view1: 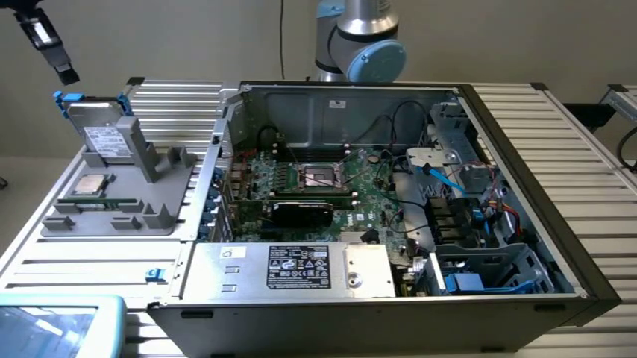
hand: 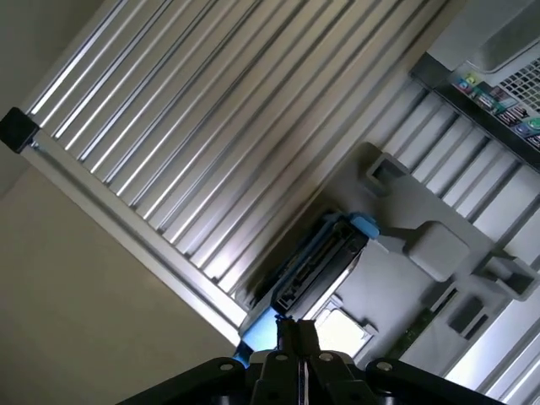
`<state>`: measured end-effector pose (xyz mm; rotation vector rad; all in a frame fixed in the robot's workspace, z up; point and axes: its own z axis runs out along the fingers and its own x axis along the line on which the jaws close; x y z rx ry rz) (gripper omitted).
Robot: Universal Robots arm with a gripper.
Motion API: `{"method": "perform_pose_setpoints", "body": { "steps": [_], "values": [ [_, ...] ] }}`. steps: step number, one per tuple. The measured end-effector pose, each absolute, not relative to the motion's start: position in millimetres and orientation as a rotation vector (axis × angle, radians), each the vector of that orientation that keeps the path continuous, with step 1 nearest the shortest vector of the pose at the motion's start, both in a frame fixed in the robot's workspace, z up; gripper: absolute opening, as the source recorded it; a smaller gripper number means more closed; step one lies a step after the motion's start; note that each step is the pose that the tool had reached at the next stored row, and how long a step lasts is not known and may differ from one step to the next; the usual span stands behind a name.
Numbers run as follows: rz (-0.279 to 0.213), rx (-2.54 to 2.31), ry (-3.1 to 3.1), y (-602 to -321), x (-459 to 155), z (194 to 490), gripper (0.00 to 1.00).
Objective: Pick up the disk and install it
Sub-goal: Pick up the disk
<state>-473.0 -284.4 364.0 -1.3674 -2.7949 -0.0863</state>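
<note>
The disk [view1: 103, 128] is a silver-grey hard drive with a white label and blue side rails. It stands upright on its edge in a grey holder [view1: 149, 205] on the ribbed table, at the exterior view's left. My gripper [view1: 66, 74] hangs in the air just above and slightly left of the disk's top edge, apart from it. In the wrist view the disk [hand: 316, 261] appears edge-on, just beyond my gripper [hand: 291, 331], whose fingers are pressed together, shut on nothing.
A small square processor chip [view1: 92, 184] lies flat in the holder, in front of the disk. The open computer case [view1: 557, 246] fills the middle and right, with a motherboard [view1: 329, 186], a large silver labelled box [view1: 298, 268] and a drive cage [view1: 488, 272]. The arm's base [view1: 359, 37] stands behind the case.
</note>
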Motion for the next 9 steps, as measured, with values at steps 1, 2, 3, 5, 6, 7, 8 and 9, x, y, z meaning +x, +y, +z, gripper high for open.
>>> {"method": "perform_pose_setpoints", "body": {
  "steps": [1,2,3,5,6,7,8,9],
  "values": [
    [-0.087,-1.391,-2.784,-284.5,-473.0,364.0,0.11],
    [-0.087,-1.416,-2.772,-284.5,-472.9,363.9,0.11],
    [-0.088,-1.440,-2.760,-284.5,-472.9,363.9,0.11],
    [-0.088,-1.486,-2.737,-284.4,-473.0,363.8,0.11],
    [-0.089,-1.508,-2.725,-284.4,-473.0,363.8,0.11],
    [-0.089,-1.530,-2.713,-284.4,-473.0,363.8,0.11],
    [-0.089,-1.552,-2.701,-284.4,-473.0,363.8,0.11],
    [-0.090,-1.575,-2.689,-284.4,-473.0,363.7,0.11]
  ]
}}
